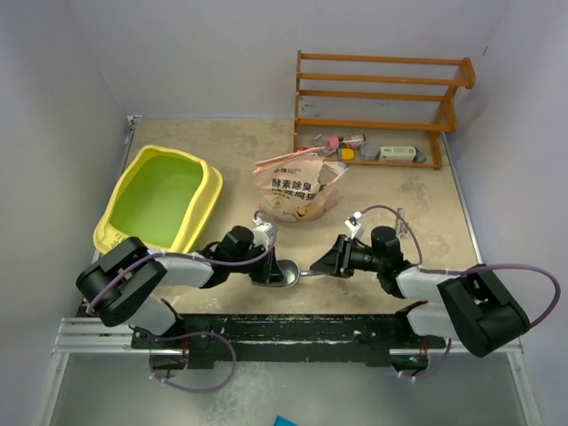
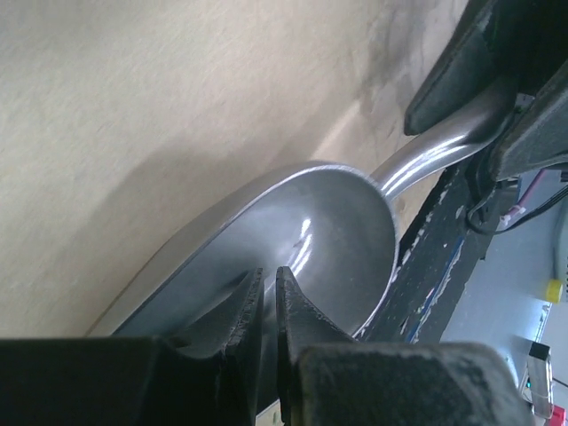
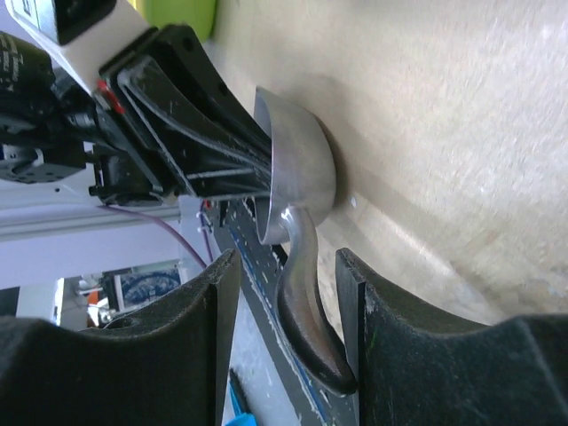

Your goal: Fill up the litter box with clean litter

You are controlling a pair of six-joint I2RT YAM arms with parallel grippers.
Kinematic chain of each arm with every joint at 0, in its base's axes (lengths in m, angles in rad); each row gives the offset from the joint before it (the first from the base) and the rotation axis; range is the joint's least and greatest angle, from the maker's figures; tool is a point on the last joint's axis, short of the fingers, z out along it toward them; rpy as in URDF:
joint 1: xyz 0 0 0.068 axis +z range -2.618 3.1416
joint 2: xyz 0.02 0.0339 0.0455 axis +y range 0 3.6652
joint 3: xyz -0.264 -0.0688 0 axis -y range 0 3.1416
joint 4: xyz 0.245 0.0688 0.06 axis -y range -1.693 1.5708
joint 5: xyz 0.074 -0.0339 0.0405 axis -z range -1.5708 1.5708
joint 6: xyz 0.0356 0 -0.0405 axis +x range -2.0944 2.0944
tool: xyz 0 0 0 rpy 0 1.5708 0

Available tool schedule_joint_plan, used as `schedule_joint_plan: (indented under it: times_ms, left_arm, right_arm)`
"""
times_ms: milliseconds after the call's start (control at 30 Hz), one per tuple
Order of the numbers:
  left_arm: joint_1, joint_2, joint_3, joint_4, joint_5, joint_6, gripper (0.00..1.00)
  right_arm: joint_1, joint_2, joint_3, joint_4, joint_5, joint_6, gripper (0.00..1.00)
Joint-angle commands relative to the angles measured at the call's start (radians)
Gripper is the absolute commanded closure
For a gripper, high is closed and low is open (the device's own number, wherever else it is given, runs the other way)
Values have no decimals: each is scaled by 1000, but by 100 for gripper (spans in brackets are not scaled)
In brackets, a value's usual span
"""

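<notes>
Yellow oval plastic litter tub [image 1: 206, 201], just one, is showing green inside; left gripper [image 2: 269, 277] is pinching one silver metal scoop [image 2: 330, 232], right gripper [image 3: 288, 263] gaping around its handle.

Black-jointed arms [image 1: 133, 284], pale grey link shells [image 1: 182, 266], looping purple cables [image 1: 382, 209] — blunt black tool fingers [image 3: 177, 337]

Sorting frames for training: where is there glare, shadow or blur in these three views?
Top external: even light, sharp. Left wrist: glare streaks on the scoop bowl, left pincer soft. Right wrist: right pincer dark and blurred, table bright.
</notes>
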Motion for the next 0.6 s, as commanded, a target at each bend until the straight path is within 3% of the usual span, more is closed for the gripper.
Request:
schedule_joint_plan:
  times_ms: [0,567]
  left_arm:
    - [-26,61,46,100,-11,-19,86]
    - [-69,127,118,135,-21,-24,86]
  right_arm:
    - [5,29,45,39,26,-27,51]
    - [64,239,54,218,45,-16,54]
